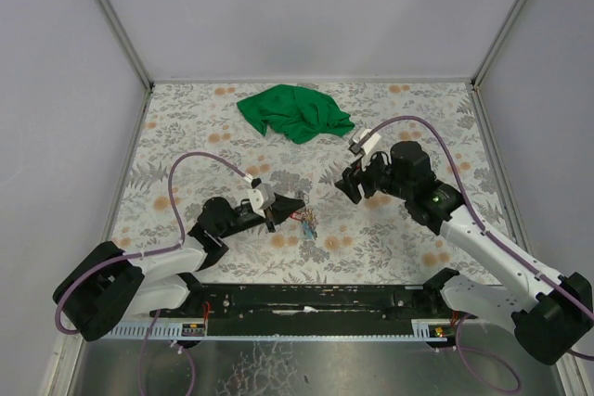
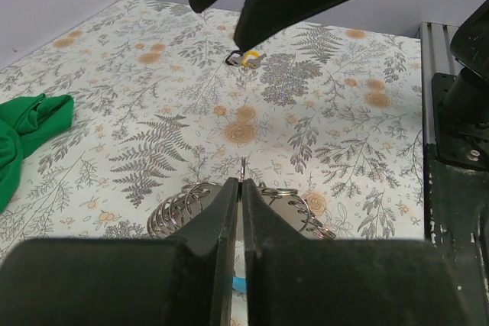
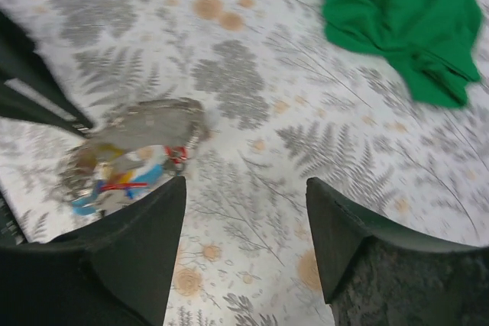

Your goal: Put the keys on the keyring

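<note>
The keyring is a grey metal coil held up above the floral table, with loops on both sides of my left gripper. That gripper is shut on a thin wire of the ring, whose end pokes out past the tips. A light blue tag shows between the fingers. In the right wrist view the keyring hangs from my left gripper with a red tag and a blue tag by it. My right gripper is open and empty, above the table to the right of the keys. From above, the keys hang just right of my left gripper; my right gripper hangs apart.
A crumpled green cloth lies at the back middle and shows in the right wrist view. A tiny dark-and-yellow item lies beneath the right gripper's fingers. The black rail runs along the near edge.
</note>
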Robot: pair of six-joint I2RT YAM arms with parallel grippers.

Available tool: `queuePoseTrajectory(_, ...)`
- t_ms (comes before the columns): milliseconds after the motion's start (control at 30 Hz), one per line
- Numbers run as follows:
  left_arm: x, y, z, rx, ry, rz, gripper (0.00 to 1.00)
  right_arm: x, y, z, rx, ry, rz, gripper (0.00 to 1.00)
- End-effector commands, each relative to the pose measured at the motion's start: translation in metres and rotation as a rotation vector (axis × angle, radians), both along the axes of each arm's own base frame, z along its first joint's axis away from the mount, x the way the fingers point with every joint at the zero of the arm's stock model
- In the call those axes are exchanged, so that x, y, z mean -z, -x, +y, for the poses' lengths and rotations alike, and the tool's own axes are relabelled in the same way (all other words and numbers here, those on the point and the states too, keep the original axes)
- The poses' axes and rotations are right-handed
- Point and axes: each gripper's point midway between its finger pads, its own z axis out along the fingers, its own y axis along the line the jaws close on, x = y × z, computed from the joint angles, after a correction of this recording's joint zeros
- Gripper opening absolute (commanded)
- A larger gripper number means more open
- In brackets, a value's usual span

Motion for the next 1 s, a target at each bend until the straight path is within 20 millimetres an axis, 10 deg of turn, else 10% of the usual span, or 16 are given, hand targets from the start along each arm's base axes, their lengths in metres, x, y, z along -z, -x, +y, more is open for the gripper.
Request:
queuePoseTrajectory(0,-0.018,-0.002,0.004,-0.025,0.048,-0.081,0.00,0.014,-0.032,-0.046,0.347,0.060,0.038,0.72)
queuePoseTrajectory(300,-0.018,-0.005,0.009,-0.068,0.066,-0.067,0.00,0.043,-0.067,-0.135,0.845,0.086,0.046,1.00)
queuePoseTrajectory(667,-0.019,-0.008,0.014,-0.098,0.059,-0.061,0.00,0.083,-0.100,-0.220,1.234,0.044,0.219,1.00)
queuePoseTrajectory(967,-0.017,-0.009,0.013,-0.097,0.048,-0.053,0.00,0.115,-0.132,-0.257,1.297,-0.063,0.417,0.78)
